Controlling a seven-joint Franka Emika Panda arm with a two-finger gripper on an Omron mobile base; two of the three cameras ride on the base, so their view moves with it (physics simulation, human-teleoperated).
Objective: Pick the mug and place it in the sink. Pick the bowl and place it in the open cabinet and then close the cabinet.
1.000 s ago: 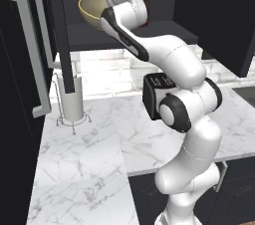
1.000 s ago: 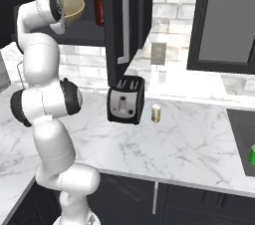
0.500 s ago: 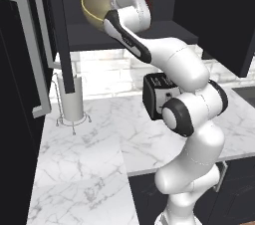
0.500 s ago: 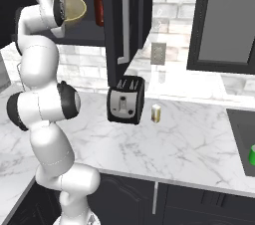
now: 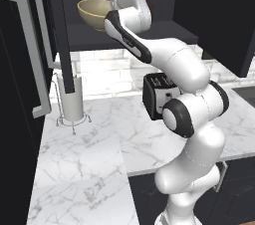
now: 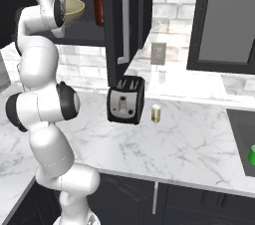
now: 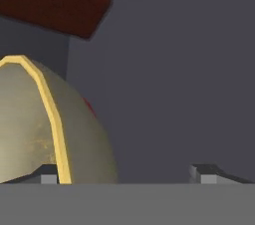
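The olive-gold bowl [image 5: 93, 13] [image 6: 72, 9] sits at shelf height inside the open black cabinet [image 5: 127, 36], tipped toward my hand. My gripper [image 7: 128, 173] is at the bowl's rim, open, with its fingertips spread wide. The bowl's wall [image 7: 74, 134] stands between the jaws, close beside the left fingertip [image 7: 47, 174] and far from the right one. I cannot tell whether the left finger still touches it. The cabinet door [image 6: 121, 20] hangs open. A green mug [image 6: 252, 155] lies in the black sink [image 6: 238, 132] at the far right.
A red bottle [image 6: 98, 7] stands on the cabinet shelf to the right of the bowl. On the marble counter are a black toaster [image 6: 125, 100], a small brass cylinder [image 6: 156, 113] and a paper towel holder [image 5: 69, 100]. Another open door with bar handles [image 5: 30, 50] is on the left.
The gripper's fingers have spread apart off the bowl's wall. The bowl has dropped a little and tipped back toward level, and the arm has barely shifted.
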